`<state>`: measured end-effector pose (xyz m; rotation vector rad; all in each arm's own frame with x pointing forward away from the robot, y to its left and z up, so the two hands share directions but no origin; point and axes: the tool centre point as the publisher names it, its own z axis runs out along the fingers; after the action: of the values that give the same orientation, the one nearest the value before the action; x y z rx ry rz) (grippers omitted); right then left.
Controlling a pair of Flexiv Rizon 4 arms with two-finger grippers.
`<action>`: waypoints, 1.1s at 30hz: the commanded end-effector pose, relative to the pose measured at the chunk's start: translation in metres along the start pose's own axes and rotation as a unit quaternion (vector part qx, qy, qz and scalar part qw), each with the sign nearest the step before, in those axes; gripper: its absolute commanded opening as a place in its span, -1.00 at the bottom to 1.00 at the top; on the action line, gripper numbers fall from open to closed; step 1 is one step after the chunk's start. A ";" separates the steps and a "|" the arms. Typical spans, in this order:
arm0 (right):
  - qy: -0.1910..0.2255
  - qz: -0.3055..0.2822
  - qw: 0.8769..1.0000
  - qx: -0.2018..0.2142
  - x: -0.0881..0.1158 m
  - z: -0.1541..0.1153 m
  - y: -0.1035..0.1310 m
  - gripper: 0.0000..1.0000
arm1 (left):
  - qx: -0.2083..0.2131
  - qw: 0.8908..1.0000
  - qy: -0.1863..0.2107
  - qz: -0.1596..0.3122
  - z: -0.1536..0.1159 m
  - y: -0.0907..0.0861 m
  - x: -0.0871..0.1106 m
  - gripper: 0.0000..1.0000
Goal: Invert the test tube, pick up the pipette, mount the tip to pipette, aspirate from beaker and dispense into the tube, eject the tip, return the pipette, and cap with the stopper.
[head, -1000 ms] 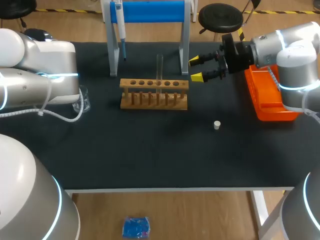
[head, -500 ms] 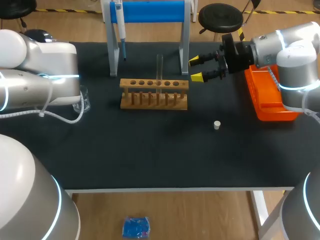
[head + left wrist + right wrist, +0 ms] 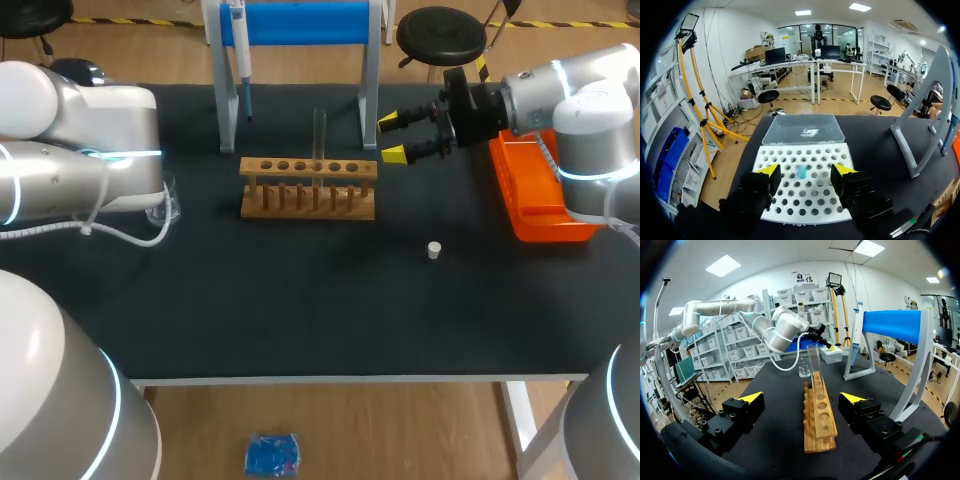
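TUBE RACKED, PIPETTE WAITING: The right gripper (image 3: 391, 137) hangs just beside the light wooden test-tube rack (image 3: 308, 187), its 2 yellow-tipped fingers spread wide and holding nothing. It is lined up along the row of holes, so the clear glass test tube (image 3: 320, 135) stands straight ahead of it. The tube is upright in 1 of the rack's holes, apparently mouth up, though its rim is too faint to be sure; that posture would leave it ready to take liquid. At the back of the black surface (image 3: 300, 310), the white-and-blue pipette (image 3: 240, 60) hangs untouched from the grey stand with the blue crossbar (image 3: 300, 22), kept vertical for the pick-up that seems due next. The left gripper (image 3: 806, 170) hovers over the white perforated tip box (image 3: 790, 200), fingers likewise spread and empty, with a single small blue tip (image 3: 801, 172) seated in a hole between them. The clear glass beaker (image 3: 168, 203) sits partly hidden by the left arm. The small white stopper (image 3: 434, 250) lies alone near the orange plastic tray (image 3: 540, 200), set aside for the final capping
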<state>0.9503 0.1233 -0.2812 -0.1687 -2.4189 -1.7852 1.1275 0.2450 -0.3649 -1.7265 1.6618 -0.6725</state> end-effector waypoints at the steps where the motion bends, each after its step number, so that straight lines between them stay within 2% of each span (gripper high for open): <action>1: -0.001 0.000 1.000 0.000 0.000 0.000 0.000 1.00 | 0.001 1.000 -0.001 -0.002 0.001 -0.001 0.000 0.29; 14: -0.001 0.000 1.000 0.000 0.000 0.000 0.000 1.00 | 0.014 1.000 -0.003 0.004 -0.005 -0.007 0.001 0.25; 16: -0.001 0.000 1.000 0.000 0.000 0.000 0.000 1.00 | 0.014 1.000 -0.002 0.002 -0.005 -0.008 0.001 0.19; 17: -0.001 0.000 1.000 0.000 0.000 0.000 0.000 1.00 | 0.015 1.000 -0.002 0.003 -0.004 -0.008 0.001 0.00; 33: -0.001 0.000 1.000 0.000 0.000 0.000 0.000 1.00 | 0.009 1.000 -0.001 -0.007 -0.001 -0.008 0.000 -0.12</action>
<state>0.9503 0.1232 -0.2812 -0.1688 -2.4190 -1.7852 1.1307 0.2449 -0.3587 -1.7245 1.6386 -0.6910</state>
